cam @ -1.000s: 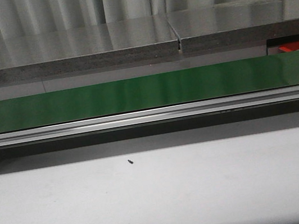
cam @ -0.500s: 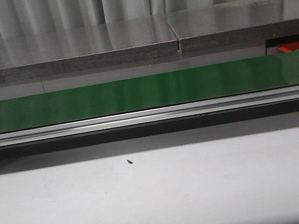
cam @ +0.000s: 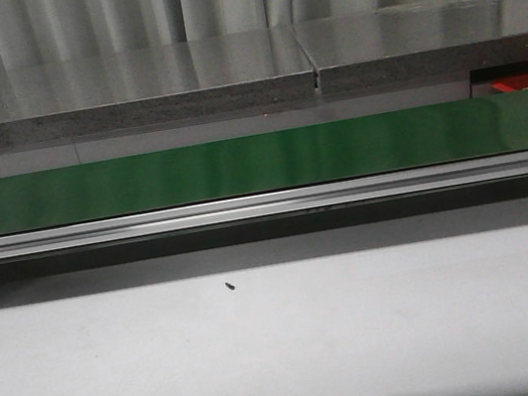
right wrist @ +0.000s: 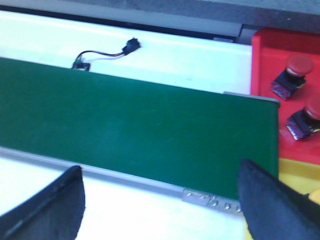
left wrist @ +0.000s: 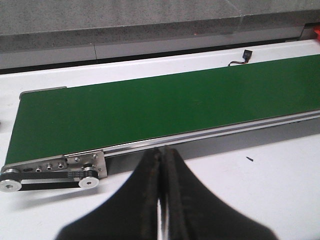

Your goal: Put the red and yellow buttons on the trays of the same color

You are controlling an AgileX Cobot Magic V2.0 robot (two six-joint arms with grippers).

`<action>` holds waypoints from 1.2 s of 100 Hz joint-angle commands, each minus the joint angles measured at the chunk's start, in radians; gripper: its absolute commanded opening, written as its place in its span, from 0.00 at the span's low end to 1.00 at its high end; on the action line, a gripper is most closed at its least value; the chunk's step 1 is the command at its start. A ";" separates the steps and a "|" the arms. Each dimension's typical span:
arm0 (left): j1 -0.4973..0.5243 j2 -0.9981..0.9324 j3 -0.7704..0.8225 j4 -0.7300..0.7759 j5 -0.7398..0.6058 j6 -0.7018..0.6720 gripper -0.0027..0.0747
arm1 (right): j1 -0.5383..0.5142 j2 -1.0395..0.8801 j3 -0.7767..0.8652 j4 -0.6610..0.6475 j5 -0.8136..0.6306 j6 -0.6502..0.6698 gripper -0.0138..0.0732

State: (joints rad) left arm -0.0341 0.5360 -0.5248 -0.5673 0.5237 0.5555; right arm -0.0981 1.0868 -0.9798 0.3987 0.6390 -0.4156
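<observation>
Only the right gripper moved; green belt (cam: 258,163) unlabelled.

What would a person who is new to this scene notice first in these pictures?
The long green conveyor belt stands out first: it runs across the white table with nothing on it. Next is the red tray just past the belt's right end, holding two red buttons, with a strip of yellow beside it. The left gripper has its fingers pressed together, while the right gripper has its fingers spread wide.
</observation>
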 commanded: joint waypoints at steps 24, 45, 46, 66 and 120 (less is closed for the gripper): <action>-0.008 0.001 -0.029 -0.032 -0.067 -0.007 0.01 | 0.034 -0.339 0.250 0.013 -0.069 -0.014 0.35; -0.008 0.001 -0.029 -0.032 -0.067 -0.007 0.01 | 0.034 -0.393 0.267 0.013 -0.068 -0.014 0.08; -0.008 0.001 -0.029 -0.032 -0.067 -0.007 0.01 | 0.034 -0.393 0.267 0.013 -0.065 -0.014 0.08; -0.008 0.001 -0.029 -0.032 -0.071 -0.007 0.03 | 0.034 -0.393 0.267 0.013 -0.064 -0.014 0.08; 0.000 0.015 -0.079 0.008 -0.054 -0.039 0.81 | 0.034 -0.392 0.267 0.013 -0.064 -0.014 0.08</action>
State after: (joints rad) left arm -0.0341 0.5360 -0.5405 -0.5513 0.5312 0.5491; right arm -0.0670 0.6985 -0.6848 0.3987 0.6342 -0.4156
